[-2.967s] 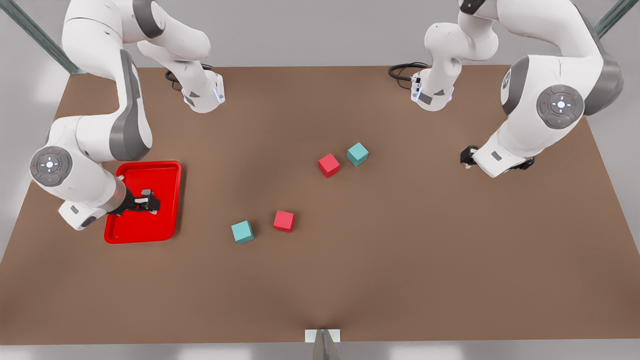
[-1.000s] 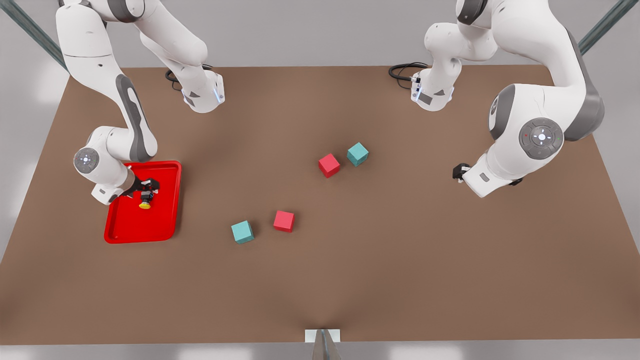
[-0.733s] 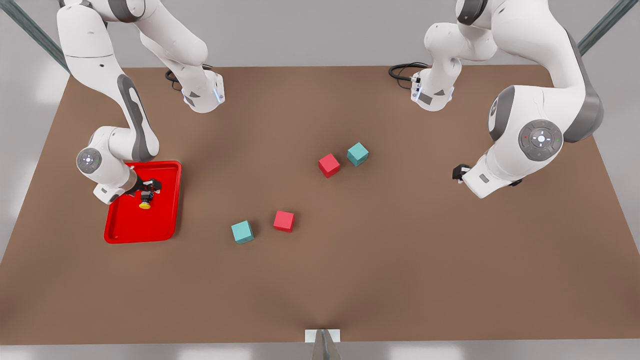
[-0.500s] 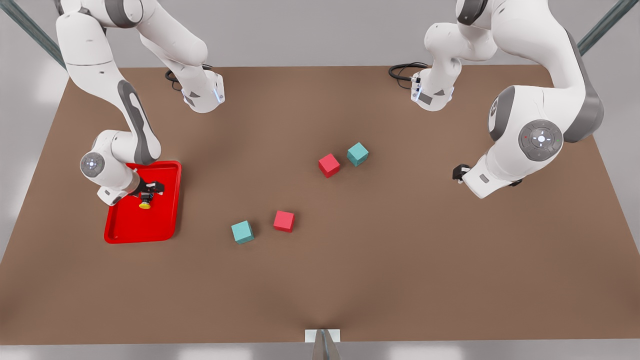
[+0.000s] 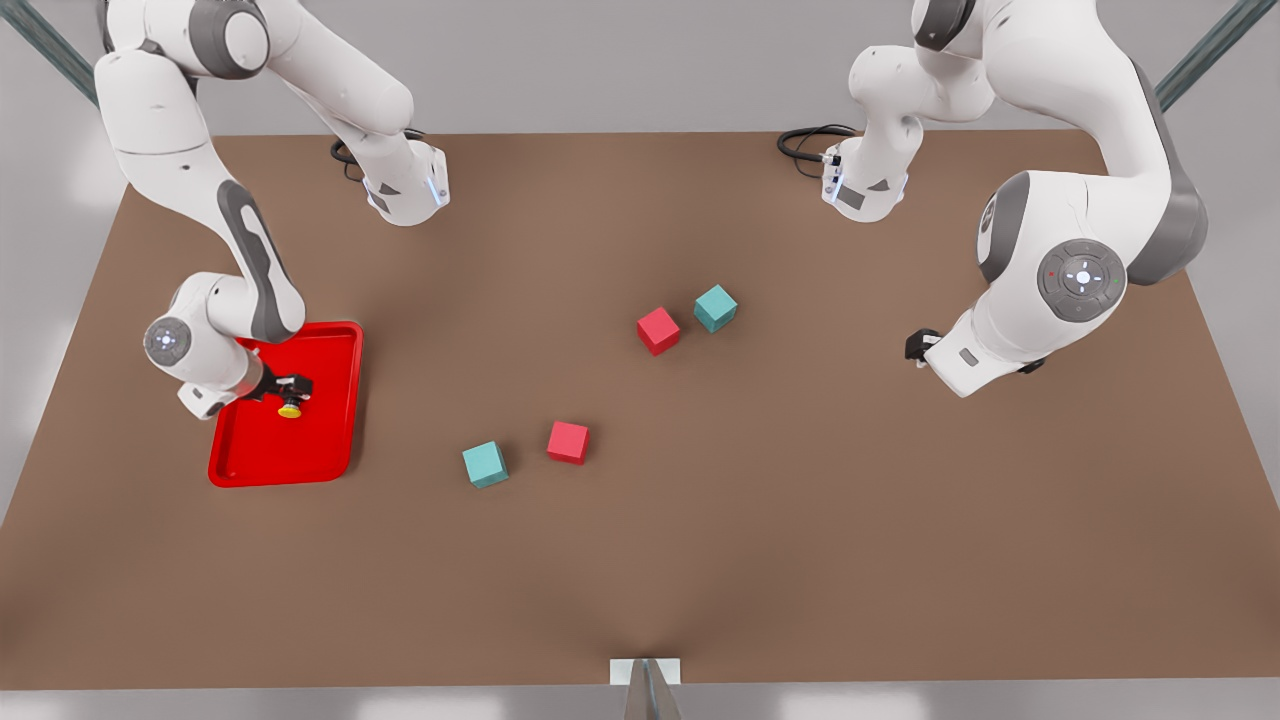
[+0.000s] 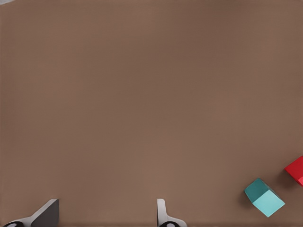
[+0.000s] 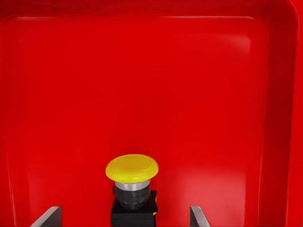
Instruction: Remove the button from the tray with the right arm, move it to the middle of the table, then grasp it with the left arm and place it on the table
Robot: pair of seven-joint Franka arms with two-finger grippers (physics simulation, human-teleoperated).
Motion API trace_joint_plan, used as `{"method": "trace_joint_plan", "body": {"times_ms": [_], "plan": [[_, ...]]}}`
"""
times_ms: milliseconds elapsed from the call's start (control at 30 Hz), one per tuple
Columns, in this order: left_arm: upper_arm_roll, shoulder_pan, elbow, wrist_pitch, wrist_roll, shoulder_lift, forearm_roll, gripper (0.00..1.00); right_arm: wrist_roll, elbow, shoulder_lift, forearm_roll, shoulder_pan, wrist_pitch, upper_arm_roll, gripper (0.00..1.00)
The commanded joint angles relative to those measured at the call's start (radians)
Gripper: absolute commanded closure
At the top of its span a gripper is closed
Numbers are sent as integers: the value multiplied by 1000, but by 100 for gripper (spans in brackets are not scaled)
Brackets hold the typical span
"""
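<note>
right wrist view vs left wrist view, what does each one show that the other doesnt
Right wrist view alone: the glossy red tray with the yellow-capped button standing between the open right gripper fingertips. Left wrist view alone: bare brown table, a teal cube, a red cube's corner, the open left gripper. Shared: nothing.

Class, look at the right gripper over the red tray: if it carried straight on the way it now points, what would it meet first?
Most likely the button, which stands between the right gripper's open fingers, and then the tray floor beneath it.
</note>
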Motion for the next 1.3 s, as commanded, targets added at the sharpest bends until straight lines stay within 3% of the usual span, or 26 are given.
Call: {"method": "trace_joint_plan", "body": {"times_ms": [0,167,200,233,267,333,567,667,833,1100,1267], "plan": [[1,0,0,0,2,-1,1,0,-23,1,13,-9,0,28,1,0],[1,0,0,-1,1,-1,1,0,-23,1,42,-9,-2,57,1,0],[-1,0,0,-1,2,-1,1,0,-24,1,47,-9,-2,60,1,5],[1,0,0,0,2,0,1,0,-23,1,49,-9,-2,60,1,32],[1,0,0,0,2,0,1,0,-24,1,50,-9,-2,59,1,51],[1,0,0,0,2,0,1,0,-41,1,52,-9,0,60,-1,59],[1,-1,0,-1,2,2,1,0,-37,32,35,-3,9,50,2,60],[1,-1,0,-1,2,2,1,0,-11,112,32,5,20,-19,47,60],[1,-1,0,-1,1,2,1,0,57,328,41,5,36,-208,202,60],[1,-1,0,-1,1,2,1,0,525,554,194,82,469,-332,199,60],[1,-1,0,-1,1,8,1,0,810,917,392,135,691,-552,188,59]]}}
